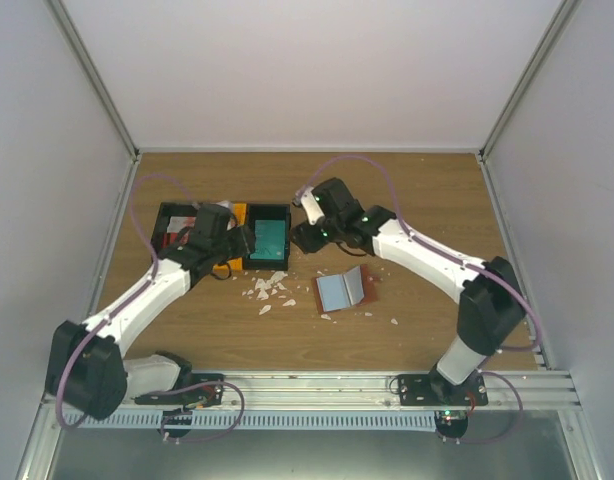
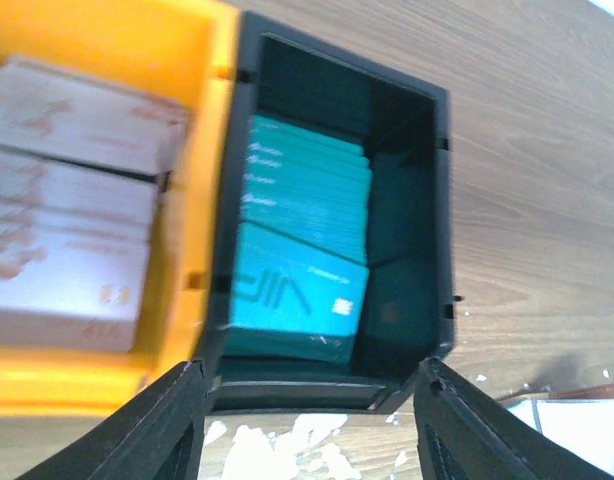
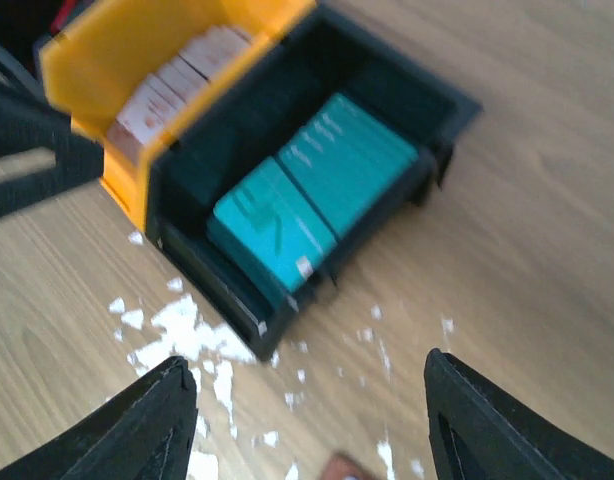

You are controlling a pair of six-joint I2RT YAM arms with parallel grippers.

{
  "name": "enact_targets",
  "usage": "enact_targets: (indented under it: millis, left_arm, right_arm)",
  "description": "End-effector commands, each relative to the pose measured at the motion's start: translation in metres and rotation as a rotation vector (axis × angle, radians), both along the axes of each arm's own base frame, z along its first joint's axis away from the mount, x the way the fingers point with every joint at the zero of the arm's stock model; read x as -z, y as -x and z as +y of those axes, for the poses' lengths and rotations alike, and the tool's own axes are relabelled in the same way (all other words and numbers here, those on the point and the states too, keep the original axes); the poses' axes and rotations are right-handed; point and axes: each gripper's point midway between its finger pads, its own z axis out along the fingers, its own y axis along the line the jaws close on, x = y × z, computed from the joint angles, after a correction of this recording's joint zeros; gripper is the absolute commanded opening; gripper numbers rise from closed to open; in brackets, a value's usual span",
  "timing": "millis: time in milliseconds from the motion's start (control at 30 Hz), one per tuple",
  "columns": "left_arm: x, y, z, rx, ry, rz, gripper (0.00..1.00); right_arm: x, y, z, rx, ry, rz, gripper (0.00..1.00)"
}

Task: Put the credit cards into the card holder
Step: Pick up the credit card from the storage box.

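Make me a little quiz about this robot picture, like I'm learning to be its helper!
1. True or false: the left gripper holds a card.
2. Which lies on the table? A) the card holder B) a book C) a lunchbox
3. Fill in: the teal cards sit in the ____ bin.
Key: 1 false; 2 A; 3 black.
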Motion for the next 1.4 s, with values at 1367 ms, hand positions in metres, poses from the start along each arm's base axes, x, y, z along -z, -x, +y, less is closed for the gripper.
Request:
enact_targets:
  millis: [1367]
  left_arm:
    - [-0.063,-0.026,-0.021,0.426,-0.062,-0.337,0.51]
  right_arm:
    - [0.005,-0.023,0.019,0.025,-0.089,0.08,0.46]
